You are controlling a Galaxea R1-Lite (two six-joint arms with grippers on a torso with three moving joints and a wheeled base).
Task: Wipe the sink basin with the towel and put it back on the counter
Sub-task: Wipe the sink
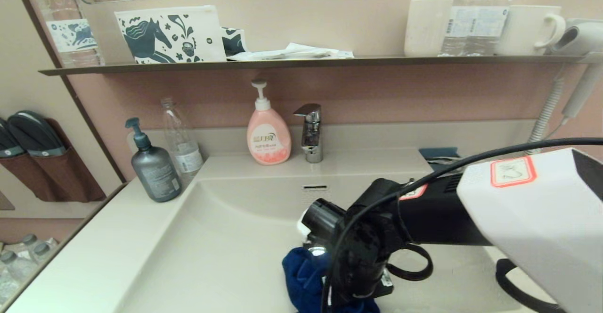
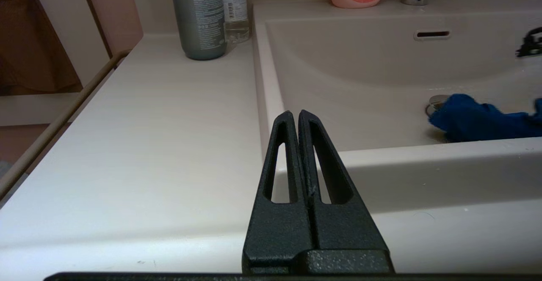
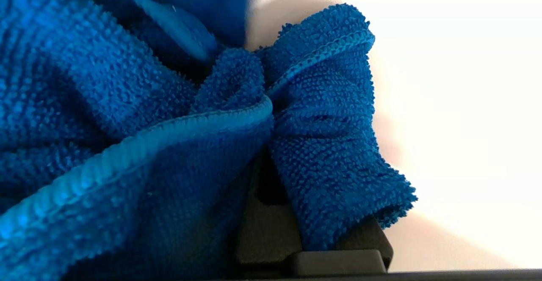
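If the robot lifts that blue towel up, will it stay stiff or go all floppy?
Probably floppy: the towel is bunched in soft folds around the right gripper. Likely light, being thin looped cloth. It shouldn't slip easily; the nubby weave looks grippy.

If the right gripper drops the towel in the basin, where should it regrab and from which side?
Probably the raised bunched folds of the towel, coming from above. It lies crumpled on the sink basin floor beside the drain plug, so the folds offer more to pinch than a flat edge. The right gripper already holds such a bunch.
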